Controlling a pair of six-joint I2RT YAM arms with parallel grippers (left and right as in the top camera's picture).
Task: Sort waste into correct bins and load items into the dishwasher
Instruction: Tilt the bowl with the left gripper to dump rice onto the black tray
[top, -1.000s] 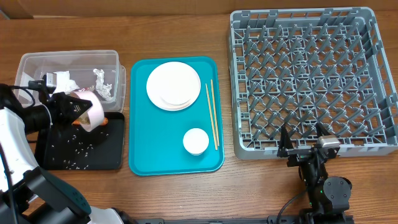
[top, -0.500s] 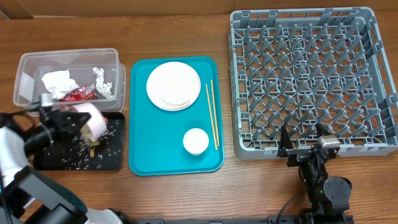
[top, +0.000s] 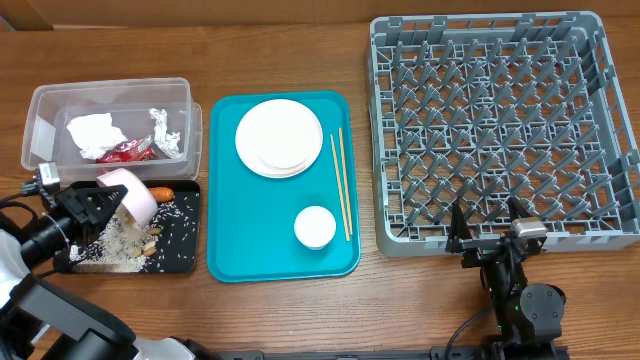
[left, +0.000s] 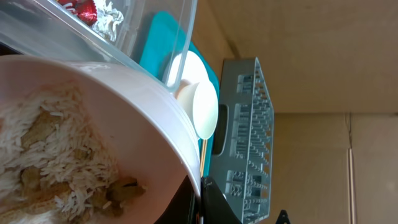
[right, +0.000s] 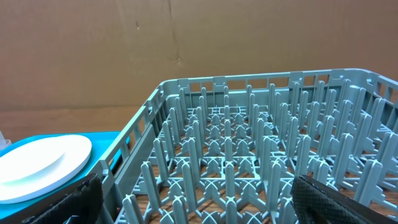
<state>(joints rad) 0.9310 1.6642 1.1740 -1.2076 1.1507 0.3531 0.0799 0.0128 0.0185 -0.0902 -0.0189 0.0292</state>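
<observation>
Far left first: your left claw (top: 97, 203) is clamped shut on the rim of a pale pink bowl (top: 130, 190), tipped on its side over the far end of the black tray (top: 185, 262). Rice (top: 115, 240) and beige scraps (top: 148, 243) lie spread across that tray, with the carrot piece (top: 163, 193) just right of the bowl. So I'd say you're mid-dump on the food waste.

The left wrist view shows plenty of rice and scraps inside the bowl, so I'd tip it steeper or give it a shake before carrying it off. You can see only the claw's finger tips in that view, at the bowl's rim, so how deep the pinch sits is anyone's guess.

Behind it, the clear tub (top: 40, 105) holds the tissue (top: 90, 131), red wrapper (top: 124, 151) and foil (top: 166, 133). That side looks done.

Middle: the teal tray (top: 250, 240) carries the plates (top: 279, 137) at the far end, the cup (top: 314, 227) near, and the chopsticks (top: 342, 190) along the right edge. Can't tell how many plates are stacked.

Right: the dish rack (top: 480, 20) has nothing in it, so all the loading is ahead of you. Your right claw (top: 484, 215) sits wide open and holding nothing, above the bench at the rack's near edge. Its own camera only catches the finger tips in the bottom corners.
</observation>
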